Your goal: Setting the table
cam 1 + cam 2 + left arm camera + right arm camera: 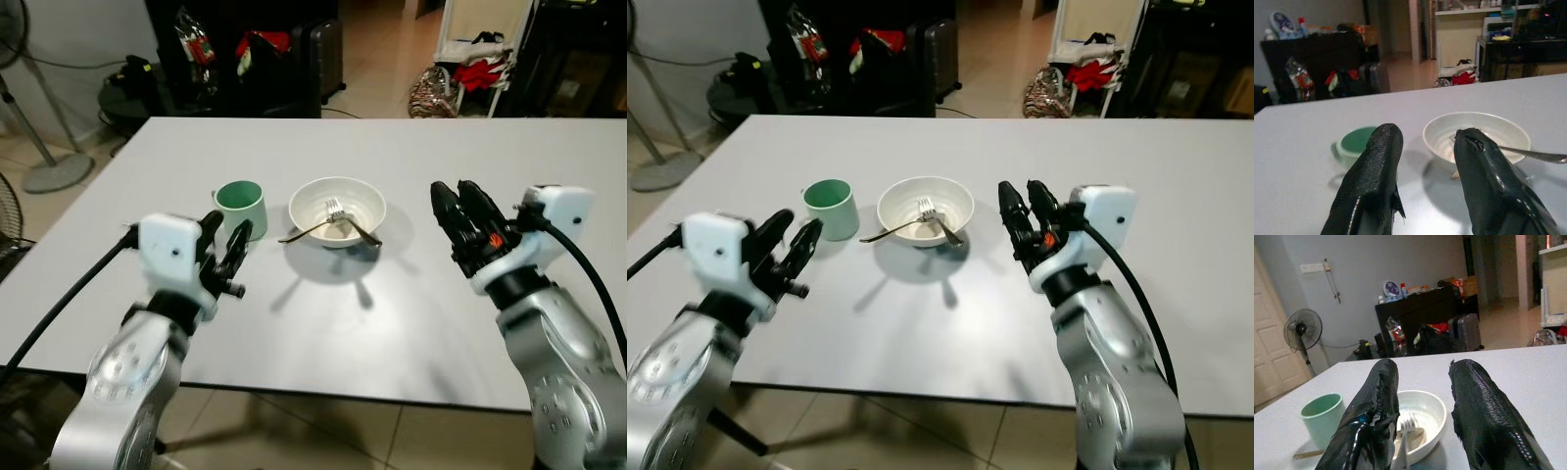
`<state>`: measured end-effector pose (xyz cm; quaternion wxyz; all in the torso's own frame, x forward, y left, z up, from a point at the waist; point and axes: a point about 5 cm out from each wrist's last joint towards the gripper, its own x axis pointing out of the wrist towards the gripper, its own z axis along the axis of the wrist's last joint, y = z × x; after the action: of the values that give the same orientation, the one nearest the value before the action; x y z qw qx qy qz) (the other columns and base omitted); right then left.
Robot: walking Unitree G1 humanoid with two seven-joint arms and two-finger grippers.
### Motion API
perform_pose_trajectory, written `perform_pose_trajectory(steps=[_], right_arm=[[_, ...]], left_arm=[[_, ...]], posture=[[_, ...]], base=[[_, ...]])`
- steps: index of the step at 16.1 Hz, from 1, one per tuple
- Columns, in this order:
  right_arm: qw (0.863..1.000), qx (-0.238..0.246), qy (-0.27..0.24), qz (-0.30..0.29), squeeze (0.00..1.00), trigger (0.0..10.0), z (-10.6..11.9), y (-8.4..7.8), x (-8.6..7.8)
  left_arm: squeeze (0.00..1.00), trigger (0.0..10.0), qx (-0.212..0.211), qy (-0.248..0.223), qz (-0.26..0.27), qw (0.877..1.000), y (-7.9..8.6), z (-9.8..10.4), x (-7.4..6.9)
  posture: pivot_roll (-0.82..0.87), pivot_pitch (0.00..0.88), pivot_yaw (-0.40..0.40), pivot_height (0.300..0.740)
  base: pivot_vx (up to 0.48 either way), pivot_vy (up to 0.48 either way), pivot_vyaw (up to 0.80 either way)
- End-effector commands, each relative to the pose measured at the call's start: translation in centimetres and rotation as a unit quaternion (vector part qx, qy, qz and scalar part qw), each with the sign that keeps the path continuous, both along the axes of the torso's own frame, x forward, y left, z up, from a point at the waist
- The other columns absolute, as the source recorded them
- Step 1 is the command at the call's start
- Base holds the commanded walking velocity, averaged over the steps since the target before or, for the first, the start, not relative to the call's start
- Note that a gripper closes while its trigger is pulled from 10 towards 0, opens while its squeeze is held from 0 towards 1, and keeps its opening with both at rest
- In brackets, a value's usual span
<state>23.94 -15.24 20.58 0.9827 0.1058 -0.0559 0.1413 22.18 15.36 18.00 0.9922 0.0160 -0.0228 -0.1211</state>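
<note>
A white bowl [338,208] sits near the middle of the grey table [411,323] with a silver fork [339,210] and a second utensil resting in it, handles sticking out over the rim. A green mug [240,206] stands just to its left. My left gripper [227,242] hovers open near the mug, on its near side, holding nothing. My right gripper [458,201] is open to the right of the bowl, fingers empty. The left wrist view has the mug [1354,142] and bowl [1476,137] beyond the fingers; the right wrist view has the bowl [1422,423] and mug [1322,418].
Beyond the table's far edge are a dark cabinet with bags and a suitcase [318,54], a standing fan [24,69] at the left, and red clutter [475,73] on the floor at the right. The table's near edge lies below both arms.
</note>
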Motion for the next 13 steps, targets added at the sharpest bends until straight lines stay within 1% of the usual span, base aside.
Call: perform_pose_trajectory(steps=[1,2,3,4,5,6,7,8,10,11,12,13], right_arm=[[1.000,0.001,0.009,0.024,0.00,10.0,-0.2,0.9,-0.4],[1.000,0.001,0.019,0.023,0.00,10.0,-0.6,1.1,-0.6],[0.999,0.019,0.039,0.029,0.00,10.0,-1.0,1.4,-0.9],[0.997,0.027,0.071,0.019,0.00,10.0,-1.6,1.4,-1.1],[0.994,-0.022,0.102,0.006,0.00,10.0,-2.5,1.3,-1.5],[0.994,-0.010,0.108,0.022,0.00,10.0,-2.8,1.5,-1.9],[0.994,-0.012,0.106,0.031,0.00,10.0,-2.9,1.4,-2.3],[0.993,-0.026,0.110,0.028,0.00,10.0,-3.0,1.2,-2.7],[0.994,-0.030,0.104,0.023,0.00,10.0,-2.9,1.1,-2.7],[0.996,-0.015,0.087,0.018,0.00,10.0,-2.5,1.1,-2.6],[0.998,0.025,0.052,0.021,0.00,10.0,-1.7,1.3,-2.4],[0.997,0.069,0.034,0.029,0.00,10.0,-1.2,1.3,-2.1]], left_arm=[[0.00,10.0,0.005,-0.007,0.012,1.000,0.2,0.2,-0.4],[0.00,10.0,0.005,-0.006,0.014,1.000,0.1,0.2,-0.7],[0.00,10.0,0.004,-0.004,0.016,1.000,0.1,0.1,-0.9],[0.00,10.0,0.005,-0.003,0.017,1.000,0.0,0.1,-1.0],[0.00,10.0,0.004,-0.003,0.019,1.000,0.0,0.1,-1.2],[0.00,10.0,0.002,-0.003,0.021,1.000,0.0,0.2,-1.4],[0.00,10.0,0.000,-0.002,0.023,1.000,0.0,0.1,-1.5],[0.00,10.0,0.000,-0.001,0.023,1.000,0.0,0.0,-1.7],[0.00,10.0,0.000,0.001,0.024,1.000,0.1,-0.1,-1.8],[0.00,10.0,0.000,0.002,0.024,1.000,0.1,-0.1,-1.8],[0.00,10.0,-0.001,0.001,0.025,1.000,0.1,-0.1,-1.7],[0.00,10.0,-0.003,-0.002,0.027,1.000,0.0,0.0,-1.5]], posture=[[-0.05,0.000,0.035,0.740],[-0.05,0.000,0.033,0.740],[-0.04,0.000,0.025,0.740],[-0.04,0.000,0.025,0.740],[-0.03,0.000,0.025,0.740],[-0.03,0.000,0.027,0.740],[-0.03,0.000,0.028,0.740],[-0.03,0.000,0.028,0.740],[-0.03,0.000,0.028,0.740],[-0.03,0.000,0.027,0.740],[-0.03,0.000,0.027,0.740],[-0.03,0.000,0.024,0.740]], base=[[0.000,0.000,0.00],[0.000,0.000,0.00],[0.000,0.000,0.00],[0.000,0.000,0.00],[0.000,0.000,0.00],[0.000,0.000,0.00],[0.000,0.000,0.00],[0.000,0.000,0.00],[0.000,0.000,0.00],[0.000,0.000,0.00],[0.000,0.000,0.00],[0.000,0.000,0.00]])
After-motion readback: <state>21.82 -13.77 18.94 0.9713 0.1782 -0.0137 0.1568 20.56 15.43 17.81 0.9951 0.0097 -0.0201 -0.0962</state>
